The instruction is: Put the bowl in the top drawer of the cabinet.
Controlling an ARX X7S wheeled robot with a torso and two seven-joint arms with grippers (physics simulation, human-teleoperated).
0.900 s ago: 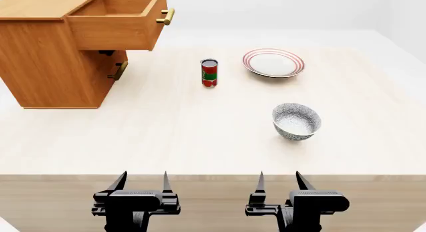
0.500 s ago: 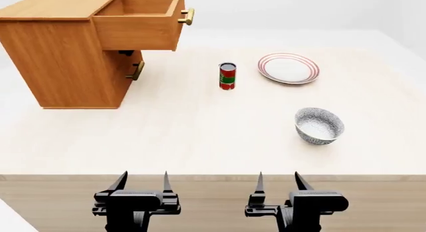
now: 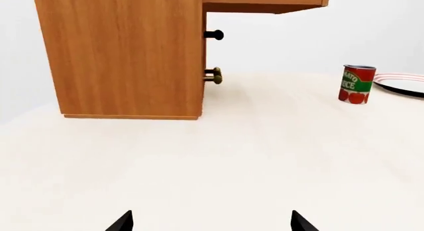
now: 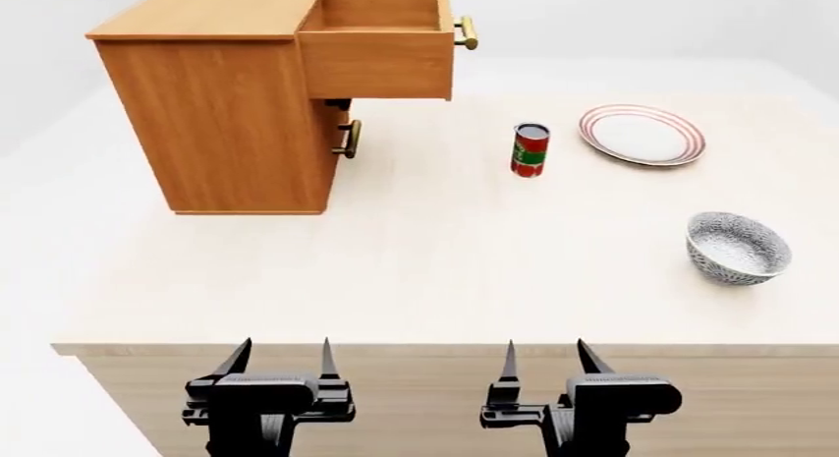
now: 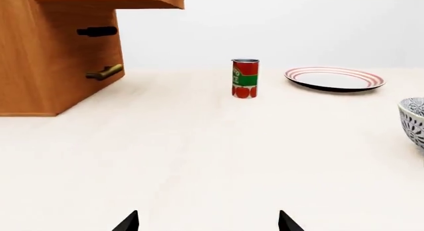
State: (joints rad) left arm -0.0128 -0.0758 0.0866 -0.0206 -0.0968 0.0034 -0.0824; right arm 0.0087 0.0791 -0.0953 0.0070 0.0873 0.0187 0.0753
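Since the earlier frame the whole scene has slid rightward in the head view. At left the cabinet (image 4: 230,113) stands with the top drawer (image 4: 380,59) pulled out, overhanging bare table (image 4: 393,270). The can (image 4: 530,149) reads "TOMATO SAUCE" only in part. The plate (image 4: 643,135) lies beyond. The bowl (image 4: 737,247) sits near the right edge. The left gripper (image 4: 279,357) and right gripper (image 4: 544,357) hover spread wide, holding nothing.

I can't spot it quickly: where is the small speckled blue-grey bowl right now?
In the head view the small speckled blue-grey bowl sits on the pale table's right side, nearer than the red-rimmed white plate.
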